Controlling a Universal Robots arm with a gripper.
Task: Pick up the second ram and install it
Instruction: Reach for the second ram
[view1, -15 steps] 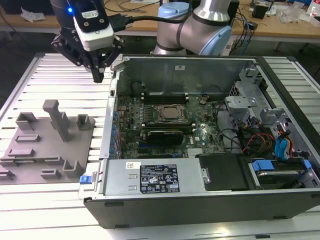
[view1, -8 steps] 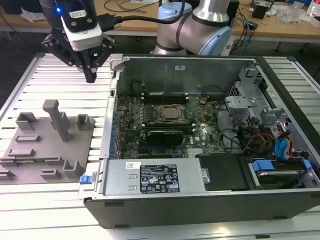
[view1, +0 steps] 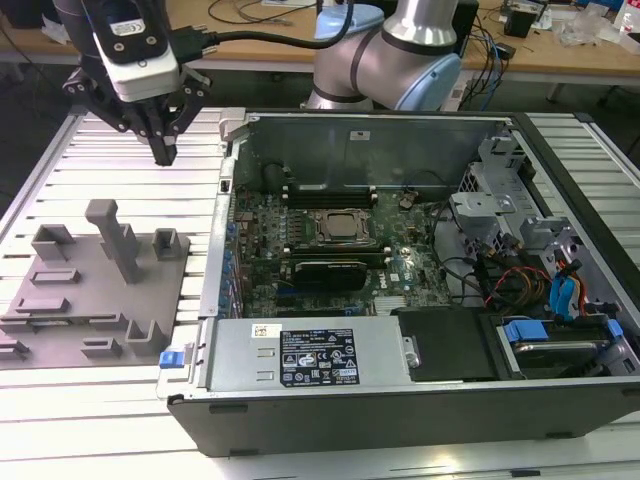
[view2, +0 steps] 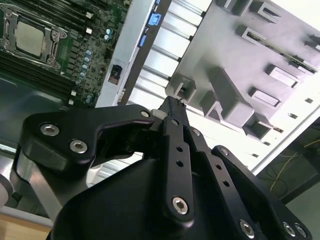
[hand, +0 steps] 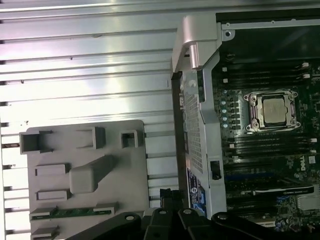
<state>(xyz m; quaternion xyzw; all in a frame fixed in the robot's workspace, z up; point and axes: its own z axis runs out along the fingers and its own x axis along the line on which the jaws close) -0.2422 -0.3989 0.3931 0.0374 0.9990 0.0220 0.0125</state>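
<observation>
Second ram (hand: 75, 212) sits in slot of gray holder (hand: 60, 145), on table beside open computer case (view1: 400, 400). Gripper (view1: 164, 152) hovers above holder's far side, apart from ram, jaws closed, empty. Good grasp likely needs jaws opened, squared across thin board, centred.

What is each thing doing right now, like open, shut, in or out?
gripper: shut, empty, hovering beside the case.
second ram: lying in a slot of the gray holder, not picked up.
computer case: side open.
processor: sitting in its socket.
</observation>
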